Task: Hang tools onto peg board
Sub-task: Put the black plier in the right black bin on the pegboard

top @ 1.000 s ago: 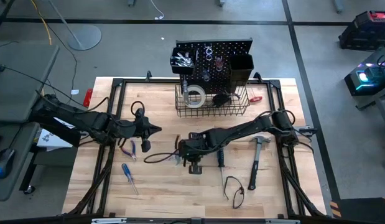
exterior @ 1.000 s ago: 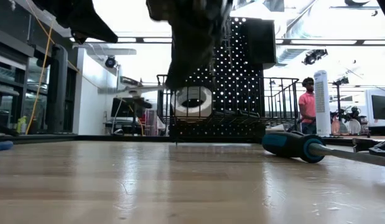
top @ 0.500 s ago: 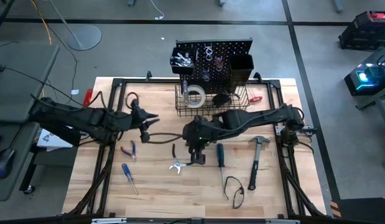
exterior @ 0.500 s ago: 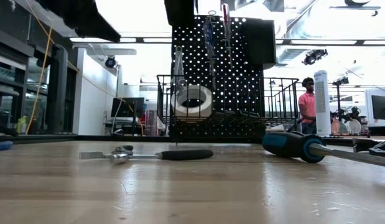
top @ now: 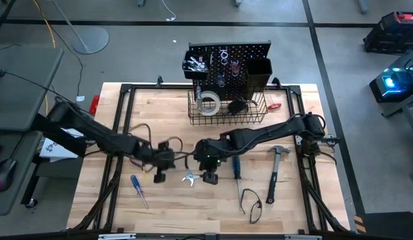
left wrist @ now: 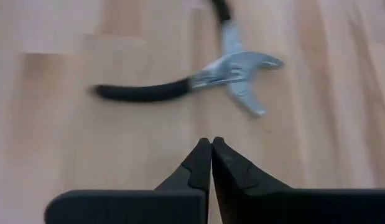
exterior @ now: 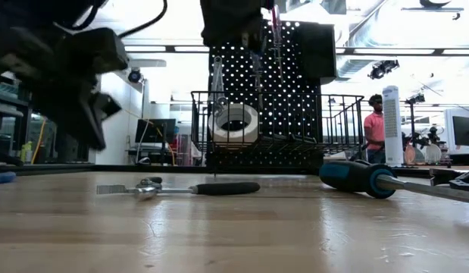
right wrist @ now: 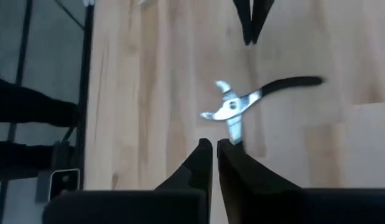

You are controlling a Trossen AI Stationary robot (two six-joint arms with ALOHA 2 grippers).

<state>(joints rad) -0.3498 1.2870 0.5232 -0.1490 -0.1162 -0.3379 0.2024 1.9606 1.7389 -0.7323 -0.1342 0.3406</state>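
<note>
Black-handled pliers (top: 189, 175) lie flat on the wooden table, jaws spread, also in the low view (exterior: 181, 188) and both wrist views (left wrist: 198, 78) (right wrist: 242, 102). My left gripper (top: 169, 160) (left wrist: 211, 142) hangs shut just left of them, tipped downward. My right gripper (top: 203, 167) (right wrist: 212, 144) hovers shut above their right side. The peg board (top: 229, 60) stands upright at the far edge with a white tape roll (top: 207, 102) in its wire basket (top: 256, 119).
A blue-handled screwdriver (top: 236, 167) and a black-handled hammer (top: 274, 170) lie right of the right gripper. Another blue screwdriver (top: 138, 189) lies near the left front, and a black looped tool (top: 251, 203) near the front edge. A person (exterior: 374, 129) stands beyond the table.
My right gripper has risen higher above the table, and the pliers now lie there with handles spread. My left gripper has swung toward the table's near edge, dropped lower and tipped downward, ending close beside the pliers.
</note>
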